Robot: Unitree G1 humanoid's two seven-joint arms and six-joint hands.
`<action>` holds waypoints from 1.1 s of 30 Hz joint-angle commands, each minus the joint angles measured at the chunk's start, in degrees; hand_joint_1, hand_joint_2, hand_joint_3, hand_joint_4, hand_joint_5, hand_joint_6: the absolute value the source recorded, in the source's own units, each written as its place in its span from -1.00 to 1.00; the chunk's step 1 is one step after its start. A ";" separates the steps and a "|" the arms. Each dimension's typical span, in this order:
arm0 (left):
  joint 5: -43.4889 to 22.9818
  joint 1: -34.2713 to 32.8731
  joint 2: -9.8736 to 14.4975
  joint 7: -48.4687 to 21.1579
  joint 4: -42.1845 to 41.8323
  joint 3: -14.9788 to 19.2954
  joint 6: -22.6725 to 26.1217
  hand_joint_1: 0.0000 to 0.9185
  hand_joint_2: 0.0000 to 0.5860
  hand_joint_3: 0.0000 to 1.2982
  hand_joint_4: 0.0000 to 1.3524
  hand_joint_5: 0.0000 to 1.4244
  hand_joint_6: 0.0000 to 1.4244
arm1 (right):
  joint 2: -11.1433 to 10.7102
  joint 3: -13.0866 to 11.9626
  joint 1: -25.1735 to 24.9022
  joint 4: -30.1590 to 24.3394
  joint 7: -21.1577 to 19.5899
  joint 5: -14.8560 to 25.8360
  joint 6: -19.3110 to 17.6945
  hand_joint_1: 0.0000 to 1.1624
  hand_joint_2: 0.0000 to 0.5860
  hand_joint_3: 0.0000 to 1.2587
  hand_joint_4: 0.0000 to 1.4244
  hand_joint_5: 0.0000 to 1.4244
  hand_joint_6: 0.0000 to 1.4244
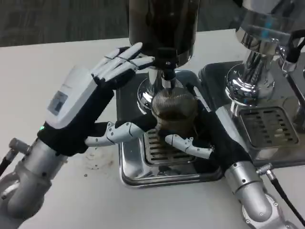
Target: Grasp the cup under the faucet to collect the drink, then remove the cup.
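I have the cup [174, 110] sitting on the drip tray [157, 175], directly beneath the faucet [166, 76] of the dark-bodied dispenser [164, 24]. The right robot hand [200, 138] is open around the cup from its far side — one finger shows across the front of the base, but I read it as not yet clamped on the cup. There is dark liquid inside the ribbed glass, so I judge the collecting is under way or nearly complete; I cannot tell whether drink is flowing at the spout.

The left robot hand [102, 93] is raised just beside the cup, its upper fingers spread flat toward the faucet lever and its lower finger reaching toward the cup's base. It grips nothing that I can see — fingers apart.

A second chrome machine [259, 67] stands beyond the right robot hand on the white tabletop [57, 57].

What is left, by my reckoning: finish the fill, then lift the cup clear of the tray.
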 commanded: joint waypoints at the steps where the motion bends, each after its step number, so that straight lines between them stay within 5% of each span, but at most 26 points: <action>1: 0.00 1.49 -0.87 3.49 -3.16 3.12 -1.64 -1.00 -0.38 -0.56 -0.88 -0.67 -0.85 | 0.49 0.14 -0.49 1.32 -0.07 -0.01 -0.64 0.10 -0.38 -1.00 -1.00 -1.00 -0.92; 10: -2.22 5.58 -2.88 6.31 -5.57 8.44 -1.94 -1.00 -0.36 -0.57 -0.88 -0.66 -0.86 | 0.87 -0.24 -0.93 3.01 0.02 0.74 -1.76 0.14 -0.39 -1.00 -1.00 -1.00 -0.89; 19: -3.48 12.46 -2.95 8.42 0.93 13.22 1.42 -1.00 -0.35 -0.57 -0.87 -0.66 -0.85 | 1.69 -0.60 -1.73 4.30 0.88 1.64 -2.17 0.20 -0.39 -1.00 -1.00 -1.00 -0.83; 33: 1.16 14.44 -2.88 10.29 10.00 7.54 3.46 -1.00 -0.31 -0.47 -0.80 -0.62 -0.83 | 2.70 -0.58 -3.55 8.52 1.55 2.39 -3.69 0.31 -0.41 -1.00 -1.00 -0.96 -0.71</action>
